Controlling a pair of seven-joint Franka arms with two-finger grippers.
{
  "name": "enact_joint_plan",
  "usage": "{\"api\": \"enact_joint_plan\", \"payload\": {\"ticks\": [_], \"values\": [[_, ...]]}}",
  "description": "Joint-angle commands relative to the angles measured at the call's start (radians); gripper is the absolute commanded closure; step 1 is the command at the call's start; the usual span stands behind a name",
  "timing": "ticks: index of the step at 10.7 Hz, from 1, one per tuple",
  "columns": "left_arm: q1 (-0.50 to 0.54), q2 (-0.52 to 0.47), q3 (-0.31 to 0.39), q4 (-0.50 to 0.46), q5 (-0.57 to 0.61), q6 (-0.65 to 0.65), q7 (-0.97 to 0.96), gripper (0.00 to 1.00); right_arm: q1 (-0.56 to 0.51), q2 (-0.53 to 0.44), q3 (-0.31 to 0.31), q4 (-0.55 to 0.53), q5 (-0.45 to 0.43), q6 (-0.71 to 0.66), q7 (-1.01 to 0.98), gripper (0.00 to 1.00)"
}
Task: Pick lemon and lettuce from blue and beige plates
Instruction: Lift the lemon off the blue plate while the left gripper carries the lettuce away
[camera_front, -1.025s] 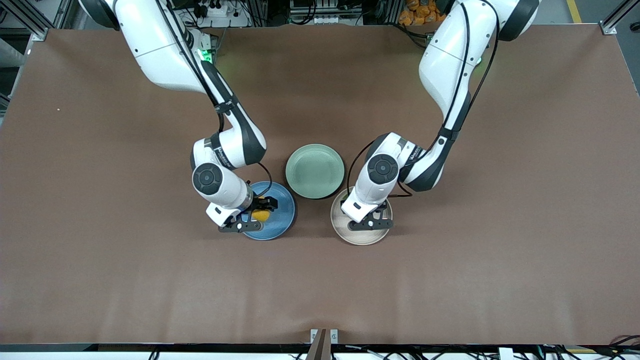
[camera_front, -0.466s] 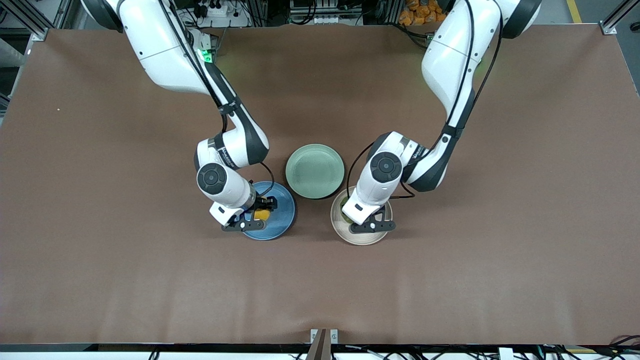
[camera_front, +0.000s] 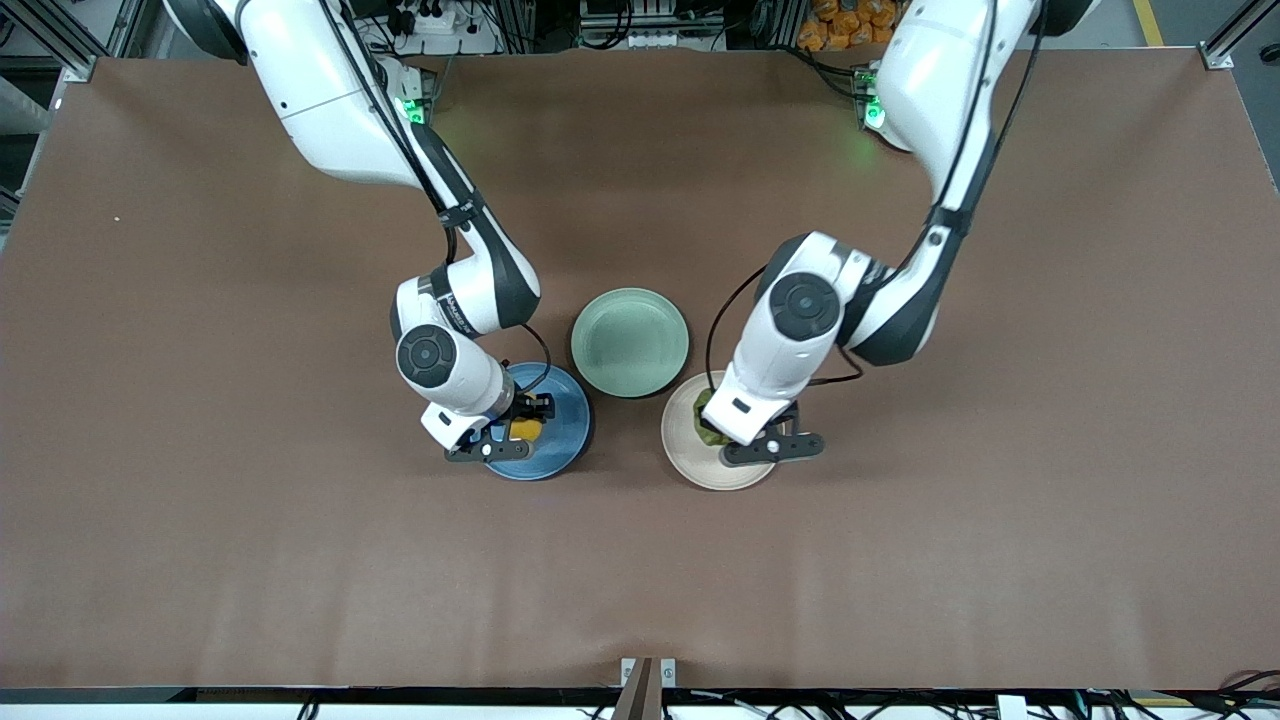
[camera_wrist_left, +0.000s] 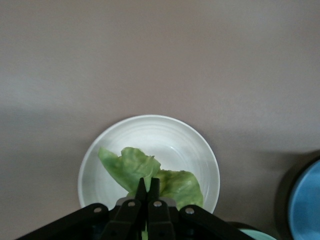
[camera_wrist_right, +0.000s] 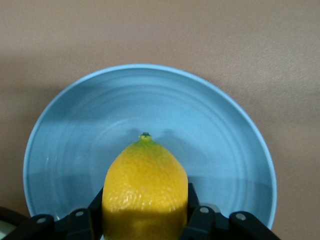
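Observation:
A yellow lemon (camera_wrist_right: 145, 185) sits between the fingers of my right gripper (camera_wrist_right: 145, 212), which is shut on it over the blue plate (camera_wrist_right: 90, 130). In the front view the lemon (camera_front: 524, 431) shows at the right gripper (camera_front: 516, 436), over the blue plate (camera_front: 566, 425). My left gripper (camera_wrist_left: 148, 184) is shut on a green lettuce leaf (camera_wrist_left: 127, 167), which hangs above the beige plate (camera_wrist_left: 172, 140). From the front, the lettuce (camera_front: 707, 425) peeks out under the left gripper (camera_front: 726, 436), above the beige plate (camera_front: 690, 458).
A green plate (camera_front: 630, 342) with nothing in it lies between the two arms, farther from the front camera than the blue and beige plates. The brown table (camera_front: 900, 560) spreads wide around the three plates.
Both grippers have shut, the right on the lemon and the left on the lettuce. The left hand has risen and shifted toward the left arm's end, lifting the lettuce.

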Motion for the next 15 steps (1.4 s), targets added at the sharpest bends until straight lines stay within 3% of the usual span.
{"api": "enact_joint_plan", "payload": {"ticks": [1, 7, 14, 15], "values": [[0.043, -0.065, 0.003, -0.027, 0.007, -0.048, -0.014, 1.0, -0.006, -0.019, -0.01, 0.037, 0.01, -0.082, 0.008, 0.75], [0.191, -0.101, -0.005, -0.041, 0.012, -0.066, 0.174, 1.0, -0.08, -0.105, -0.016, 0.052, 0.001, -0.241, -0.029, 0.75], [0.361, -0.096, -0.005, -0.11, 0.012, -0.1, 0.491, 1.0, -0.092, -0.173, -0.192, 0.046, -0.076, -0.442, -0.277, 0.75], [0.373, -0.096, -0.005, -0.128, 0.012, -0.111, 0.513, 0.78, -0.092, -0.174, -0.224, 0.04, -0.076, -0.448, -0.326, 0.75]]}}
